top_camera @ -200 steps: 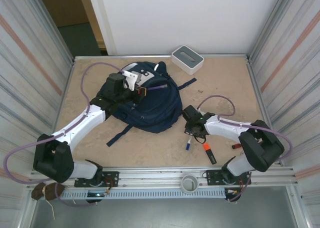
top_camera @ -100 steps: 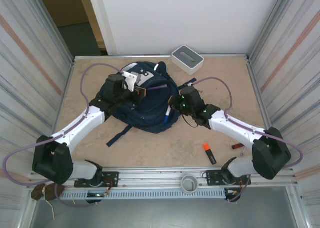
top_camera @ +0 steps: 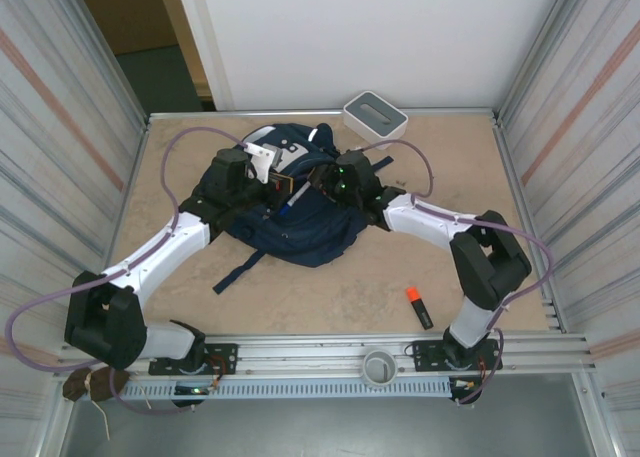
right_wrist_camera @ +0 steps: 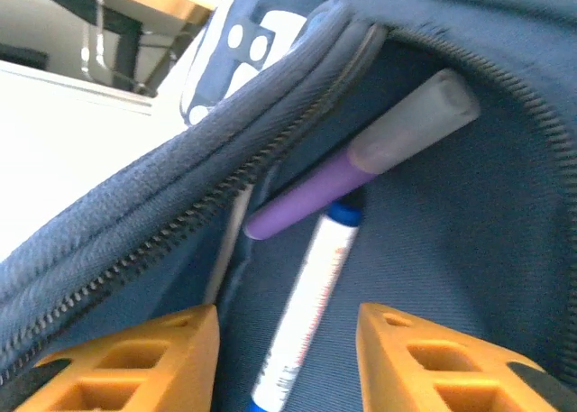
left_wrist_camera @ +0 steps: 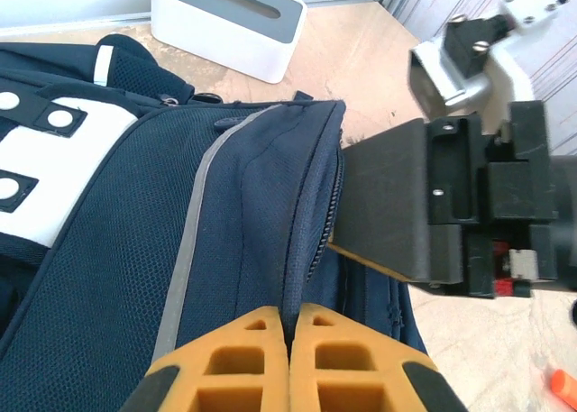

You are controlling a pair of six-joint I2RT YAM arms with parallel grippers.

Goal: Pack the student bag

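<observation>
1. Lying on the table (top_camera: 330, 297) toward its far edge, left of centre, the bag (top_camera: 310, 232) is gaping unzipped; a box (top_camera: 375, 117) is sitting by the far edge.
2. The left gripper (left_wrist_camera: 288, 326) is pinching the bag's zipper edge, fingers closed tight on the fabric.
3. The right gripper (right_wrist_camera: 287, 317) is hovering in the opening, fingers spread wide; a marker (right_wrist_camera: 311, 295) is lying loose between them, its cap meeting a purple pen (right_wrist_camera: 306, 196).
4. A highlighter (top_camera: 418, 306) is lying by the near edge, right of centre.

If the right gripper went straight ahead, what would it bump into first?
Probably the white marker lying just ahead of the right gripper, inside the student bag; depth is hard to judge.
</observation>
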